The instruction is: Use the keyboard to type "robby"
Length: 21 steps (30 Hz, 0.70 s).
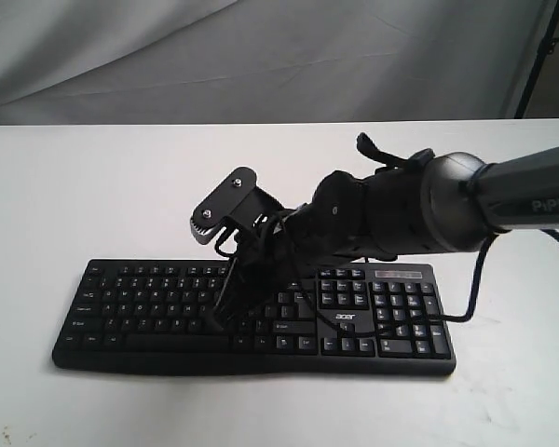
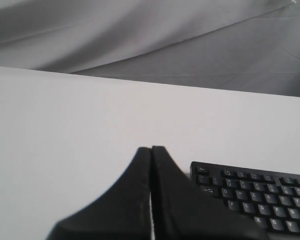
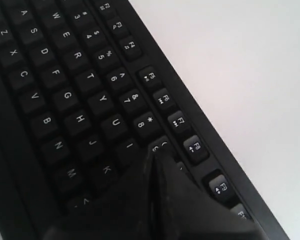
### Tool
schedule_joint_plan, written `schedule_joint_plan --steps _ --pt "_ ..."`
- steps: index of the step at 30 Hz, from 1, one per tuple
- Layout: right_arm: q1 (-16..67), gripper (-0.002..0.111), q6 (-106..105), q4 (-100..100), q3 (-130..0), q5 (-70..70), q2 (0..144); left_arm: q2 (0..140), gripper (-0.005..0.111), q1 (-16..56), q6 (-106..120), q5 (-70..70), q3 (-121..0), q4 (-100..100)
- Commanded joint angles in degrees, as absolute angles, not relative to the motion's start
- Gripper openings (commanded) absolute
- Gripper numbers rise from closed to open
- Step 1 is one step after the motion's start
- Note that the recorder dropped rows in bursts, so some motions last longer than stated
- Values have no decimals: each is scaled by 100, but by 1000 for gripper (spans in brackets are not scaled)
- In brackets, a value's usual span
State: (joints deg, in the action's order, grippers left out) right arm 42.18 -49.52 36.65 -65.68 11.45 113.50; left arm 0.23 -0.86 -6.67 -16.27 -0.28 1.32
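The black keyboard (image 1: 149,300) lies on the white table, with its acer logo (image 1: 344,318) just above the arrow keys. My right gripper (image 1: 225,315) reaches in from the right and points down onto the right part of the letter block. In the right wrist view the right gripper (image 3: 153,152) is shut with nothing held. Its tip sits just below the 9 key (image 3: 162,146), beside the I key (image 3: 130,145), and hides the key under it. My left gripper (image 2: 151,148) is shut and empty above bare table, left of the keyboard's (image 2: 255,195) Esc corner.
A thin black cable (image 1: 309,300) loops over the keys near the arrow block, and another cable (image 1: 472,284) hangs from the right arm by the number pad. White table (image 1: 93,186) surrounds the keyboard. Grey cloth (image 1: 261,56) hangs behind.
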Motion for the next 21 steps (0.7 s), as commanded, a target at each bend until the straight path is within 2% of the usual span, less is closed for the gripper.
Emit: schedule_joint_plan --steps 1,21 --pt "4288 0 -5010 3683 -6541 891 11314 0 0 -66 -690 -1613 0 78" --pt "4402 0 -5010 3727 -6541 551 11705 0 0 -66 -690 -1613 0 78"
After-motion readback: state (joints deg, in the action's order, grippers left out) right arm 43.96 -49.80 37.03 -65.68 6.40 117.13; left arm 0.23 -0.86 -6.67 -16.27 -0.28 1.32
